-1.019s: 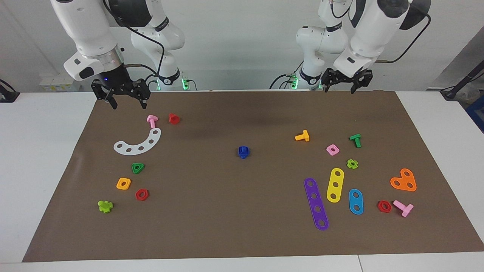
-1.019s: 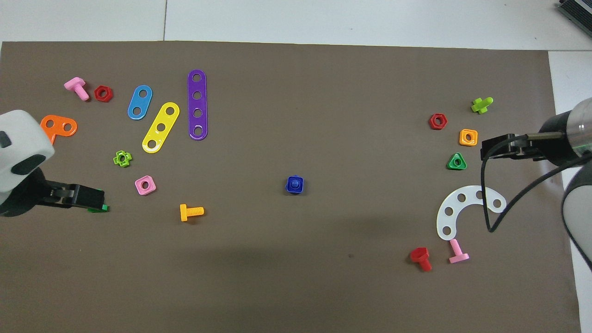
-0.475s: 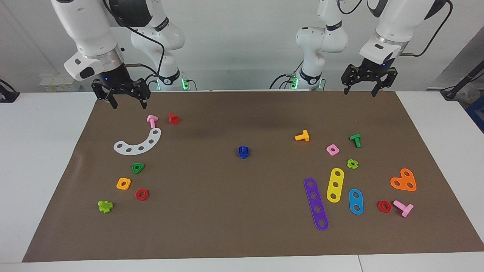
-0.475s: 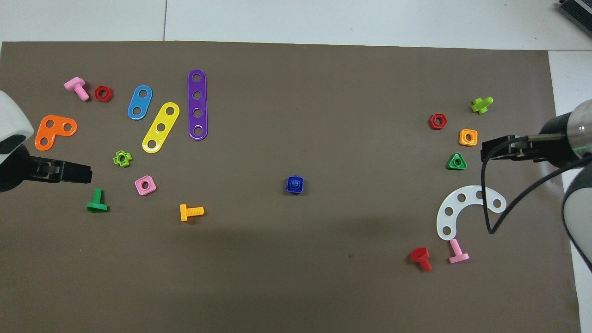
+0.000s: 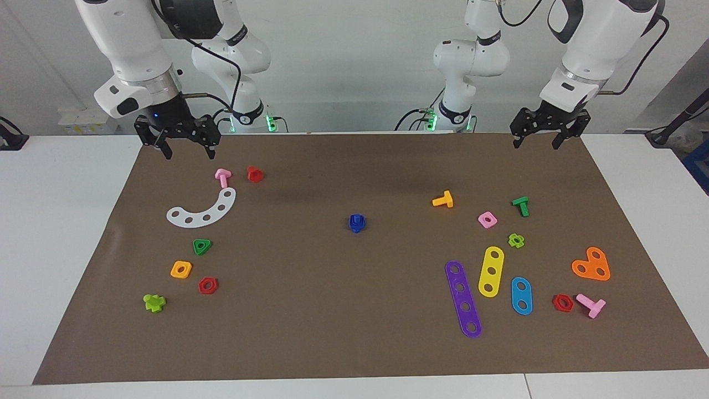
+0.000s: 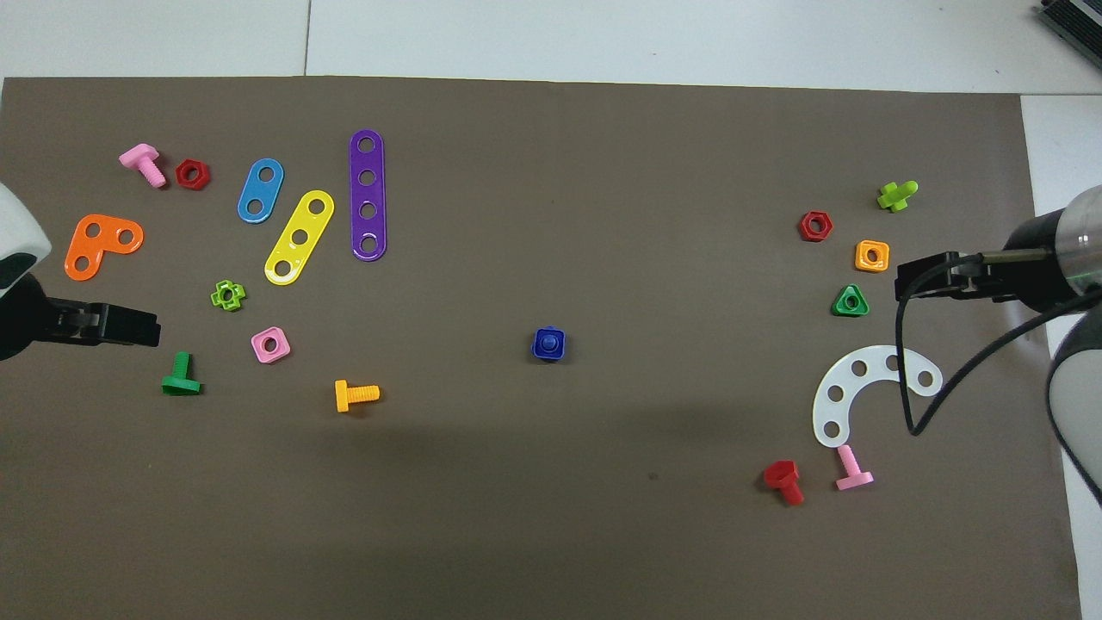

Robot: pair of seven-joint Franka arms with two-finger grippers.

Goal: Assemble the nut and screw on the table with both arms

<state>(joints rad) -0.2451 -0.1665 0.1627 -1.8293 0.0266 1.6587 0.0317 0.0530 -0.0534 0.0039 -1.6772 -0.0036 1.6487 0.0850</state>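
Both pincers well apart from nut (image 5: 357, 223)

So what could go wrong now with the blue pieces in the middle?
1. The blue nut already sits on the blue screw, alone mid-mat. If it's only loosely joined, a bump might separate them.
2. Both open end effectors, left and right, hang over the mat's edge by the robots. A return sweep could knock the pink bolt or the green bolt.
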